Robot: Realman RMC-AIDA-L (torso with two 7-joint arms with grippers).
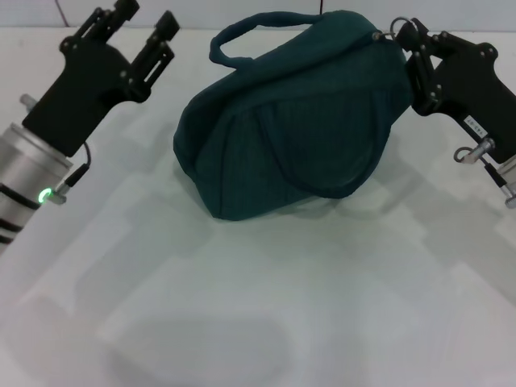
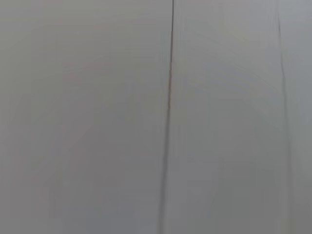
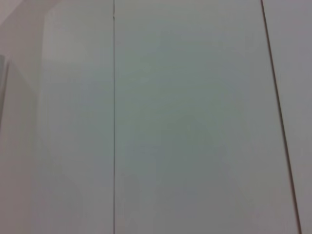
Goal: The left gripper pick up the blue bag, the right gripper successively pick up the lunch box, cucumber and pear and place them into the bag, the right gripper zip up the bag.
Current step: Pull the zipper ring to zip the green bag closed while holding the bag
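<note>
The blue bag (image 1: 290,137) lies closed on the white table (image 1: 266,306), with one padded handle (image 1: 242,32) arching at its back left. The metal ring pull (image 1: 400,27) sticks out at the bag's right end. My right gripper (image 1: 419,60), with its white label, is right against that end, next to the ring pull. My left gripper (image 1: 145,22) is open and empty, raised to the left of the bag and apart from it. The lunch box, cucumber and pear are out of view. Both wrist views show only a pale surface with thin dark lines.
Nothing else stands on the white table. The table's far edge runs just behind the bag.
</note>
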